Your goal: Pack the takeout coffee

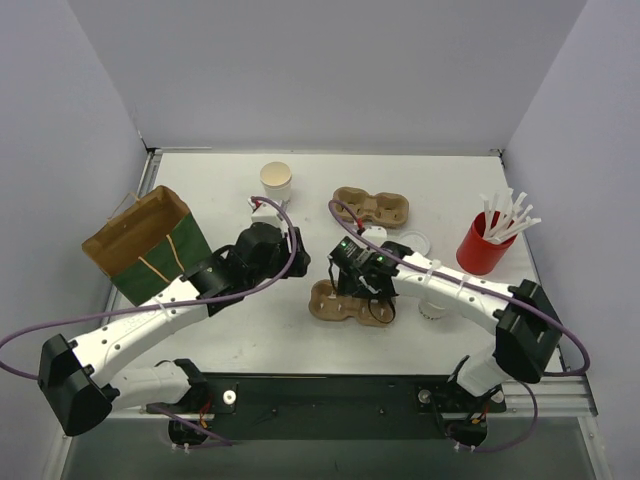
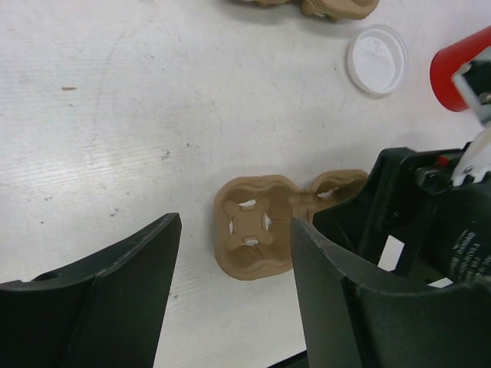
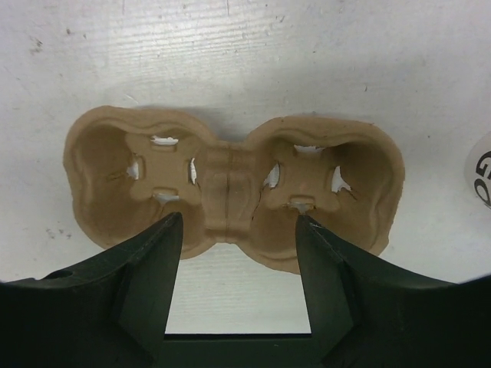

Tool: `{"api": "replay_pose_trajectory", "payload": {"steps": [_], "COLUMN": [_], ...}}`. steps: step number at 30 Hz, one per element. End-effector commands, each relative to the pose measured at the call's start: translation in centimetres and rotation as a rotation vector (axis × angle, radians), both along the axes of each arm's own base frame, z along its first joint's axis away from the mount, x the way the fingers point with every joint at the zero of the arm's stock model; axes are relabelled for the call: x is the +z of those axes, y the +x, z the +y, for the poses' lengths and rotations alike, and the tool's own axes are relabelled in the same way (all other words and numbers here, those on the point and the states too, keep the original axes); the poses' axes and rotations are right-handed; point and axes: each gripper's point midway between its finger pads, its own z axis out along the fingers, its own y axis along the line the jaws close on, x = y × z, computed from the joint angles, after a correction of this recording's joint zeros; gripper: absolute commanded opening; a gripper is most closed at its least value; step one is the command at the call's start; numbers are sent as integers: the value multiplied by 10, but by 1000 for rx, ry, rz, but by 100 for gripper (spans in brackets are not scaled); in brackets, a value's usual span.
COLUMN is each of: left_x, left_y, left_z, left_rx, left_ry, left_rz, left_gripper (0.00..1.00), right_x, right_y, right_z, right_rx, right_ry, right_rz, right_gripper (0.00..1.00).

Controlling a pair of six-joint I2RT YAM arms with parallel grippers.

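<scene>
At far side: coffee cup (image 1: 276, 180), clear of left hand (image 2: 234, 222), right hand (image 3: 239, 221); both spread.

Carrier (image 3: 230, 192): matt, fibrous moulded cardboard. Table (image 3: 322, 46): white, scuffed (faint grain shows). Lid (image 2: 377, 60): smooth, slightly glossy plastic. Cup (image 1: 276, 180): matt paper. Bag (image 1: 172, 256): paper.

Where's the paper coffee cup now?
Top view: the paper cup stands lidless at the far side of the table, left of centre, between the paper bag and the far cardboard carrier.
</scene>
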Motion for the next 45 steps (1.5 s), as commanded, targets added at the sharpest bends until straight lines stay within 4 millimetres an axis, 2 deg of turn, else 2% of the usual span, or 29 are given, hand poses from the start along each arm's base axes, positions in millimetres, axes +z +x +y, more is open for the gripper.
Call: {"api": "replay_pose_trajectory", "payload": {"steps": [1,7,17,21,30,39,45], "left_x": [24,40,56,62,86,90,112], "left_y": [6,12,12,11,13,18,20], "left_z": [11,17,22,31,43,54,71], "left_rx": [-31,-30,-42,-29,-5,27,78], "left_ry": [-12,-53,-48,-44,-50,-53,-53], "left_rz": [-25,-47,-65,-71,-108,-113,-152], "left_gripper": [69,69,69,69,69,69,69], "right_x": [-13,-31,-46,-55,-61,-67,-73], "right_y": [4,2,1,-3,-10,-12,-15], "right_z": [6,16,27,20,10,16,16], "right_rx": [-28,17,44,6,-31,-11,-11], "right_ry": [-38,-64,-71,-97,-128,-122,-130], "right_rz": [7,59,102,112,114,123,133], "right_gripper": [56,57,56,54,52,49,49]}}
